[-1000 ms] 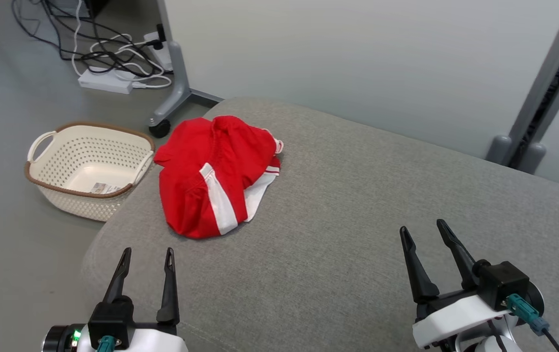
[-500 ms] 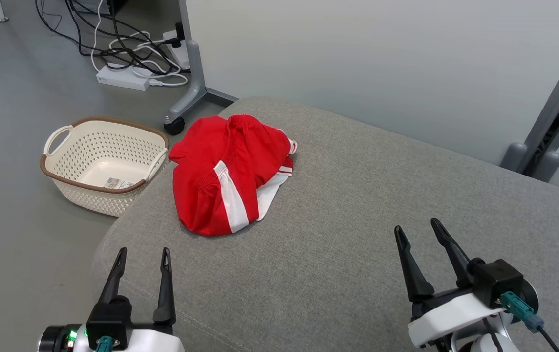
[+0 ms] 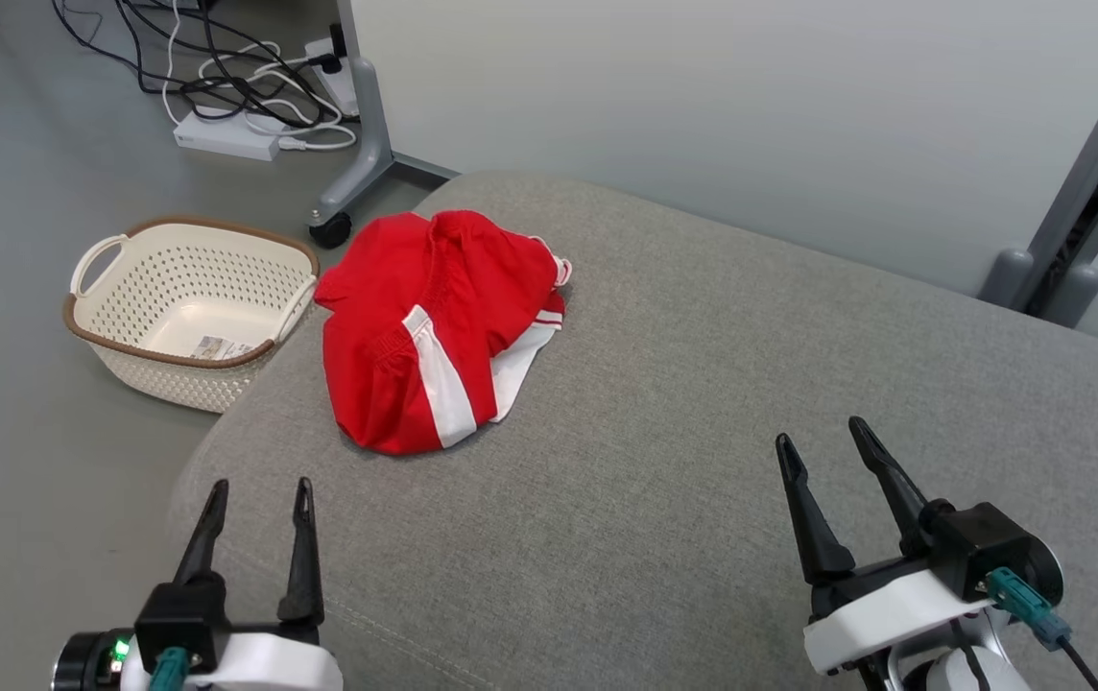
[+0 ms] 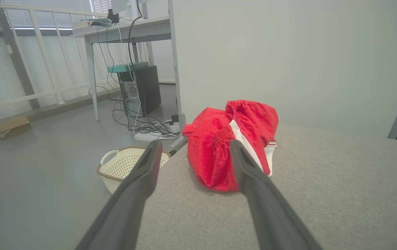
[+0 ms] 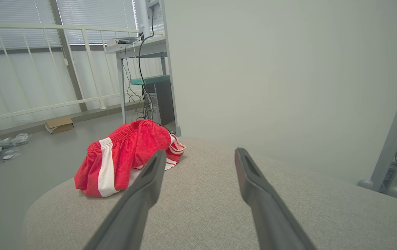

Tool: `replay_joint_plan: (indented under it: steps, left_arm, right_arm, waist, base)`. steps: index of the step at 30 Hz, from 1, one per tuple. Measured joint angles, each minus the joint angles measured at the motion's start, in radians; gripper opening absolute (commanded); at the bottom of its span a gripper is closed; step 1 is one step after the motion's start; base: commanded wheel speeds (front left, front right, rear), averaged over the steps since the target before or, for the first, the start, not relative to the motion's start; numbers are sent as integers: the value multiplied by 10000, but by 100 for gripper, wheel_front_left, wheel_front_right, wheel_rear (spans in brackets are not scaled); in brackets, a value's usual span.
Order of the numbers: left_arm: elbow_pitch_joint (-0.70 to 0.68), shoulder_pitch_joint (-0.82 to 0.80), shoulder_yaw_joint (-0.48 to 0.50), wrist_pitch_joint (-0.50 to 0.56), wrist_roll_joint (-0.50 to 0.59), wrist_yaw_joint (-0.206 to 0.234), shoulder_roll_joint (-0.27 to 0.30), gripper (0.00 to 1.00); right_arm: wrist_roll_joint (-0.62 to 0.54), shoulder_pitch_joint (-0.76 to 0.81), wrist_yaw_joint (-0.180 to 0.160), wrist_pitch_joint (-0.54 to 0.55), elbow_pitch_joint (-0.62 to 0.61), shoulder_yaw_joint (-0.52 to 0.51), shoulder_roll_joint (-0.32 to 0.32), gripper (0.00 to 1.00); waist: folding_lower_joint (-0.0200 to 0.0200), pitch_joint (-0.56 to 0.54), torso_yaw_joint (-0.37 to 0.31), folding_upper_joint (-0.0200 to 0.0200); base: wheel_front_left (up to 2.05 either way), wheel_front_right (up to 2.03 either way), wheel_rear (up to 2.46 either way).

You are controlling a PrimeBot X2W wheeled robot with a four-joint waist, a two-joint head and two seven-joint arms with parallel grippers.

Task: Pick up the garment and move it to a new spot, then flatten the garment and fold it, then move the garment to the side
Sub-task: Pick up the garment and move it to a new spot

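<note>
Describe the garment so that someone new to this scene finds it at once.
Find the wide grey cushion in front of the robot. At its far left corner, next to the cream perforated basket standing on the floor, lies a crumpled garment. It is bright red with white stripes, unlike the grey and cream around it.

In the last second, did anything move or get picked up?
The head camera swung a little, so the whole picture shifted; the things themselves did not visibly move. The crumpled red and white garment lies where it was on the grey fabric cushion, beside the cream perforated plastic basket. The left gripper and right gripper stay open, holding nothing.
</note>
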Motion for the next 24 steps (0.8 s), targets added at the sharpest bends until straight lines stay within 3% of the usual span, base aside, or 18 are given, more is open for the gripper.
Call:
replay_joint_plan:
  steps: [6,13,18,24]
  left_arm:
    - [-50,-623,497,0,-151,-537,198,100]
    - [1106,-2508,871,88,-706,-1670,1298,100]
    - [2370,-4219,702,1429,-1664,-2008,1908,100]
    - [3319,-5859,-437,3218,-3099,-2073,2531,100]
  right_arm:
    - [-460,-291,0,-2,-127,-153,4,100]
    - [-1124,-766,0,0,-291,-267,4,100]
    - [-1421,-1172,0,-2,-313,-238,4,100]
    - [-1528,-1486,0,-2,-316,-157,2,100]
  waist:
    - [0,647,-286,0]
    - [0,1930,-705,0]
    - [0,2773,-1042,0]
    - [0,3402,-1610,0]
  base:
    - [0,0,0]
    - [0,0,0]
    - [0,0,0]
    - [0,0,0]
